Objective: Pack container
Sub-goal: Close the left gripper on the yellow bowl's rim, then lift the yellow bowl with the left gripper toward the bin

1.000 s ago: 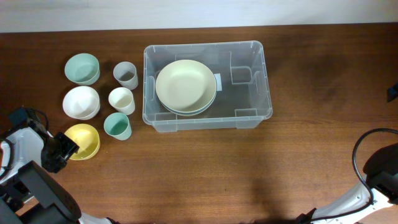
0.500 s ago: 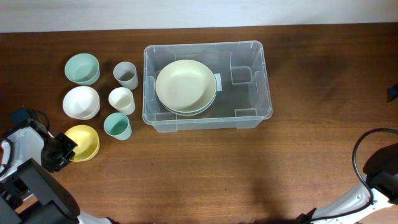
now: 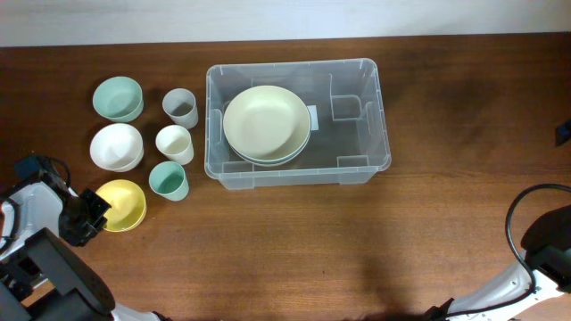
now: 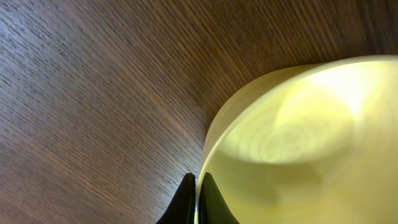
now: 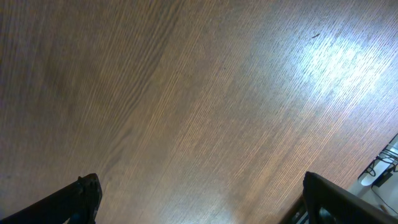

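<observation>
The left gripper (image 4: 198, 198) is clenched on the rim of the yellow bowl (image 4: 298, 143). In the left wrist view its two dark fingertips (image 4: 184, 200) pinch the bowl's thin wall between them, one outside and one inside. From overhead the left gripper (image 3: 96, 212) sits at the bowl's left edge, low on the left side of the counter (image 3: 268, 241), and the yellow bowl (image 3: 122, 204) looks to rest upright on the wood.

Just beyond it stand three cups in a short column: the teal cup (image 3: 168, 181) nearest, the cream cup (image 3: 174, 144) above it, and the grey cup (image 3: 180, 108) farthest up. To their left is a white bowl (image 3: 116, 147) with a mint bowl (image 3: 118, 98) above it. All are upright and close together.

Right of the cups lies the container (image 3: 368, 168), a big clear bin in the upper middle of the counter, open side up. A stack of pale dishes (image 3: 266, 123) fills its left half, a cream-green one on top with the edge of another showing beneath. A white label (image 3: 313, 117) peeks out at the stack's right edge. The bin's right half shows only its moulded ribs.

The right gripper (image 5: 202, 202) is well apart from all this, and its jaws are spread wide — the two dark fingertips show only at the lower corners of the right wrist view, with bare wood grain between them. Overhead, only the right arm (image 3: 544, 241) and its cable appear at the lower right corner.
</observation>
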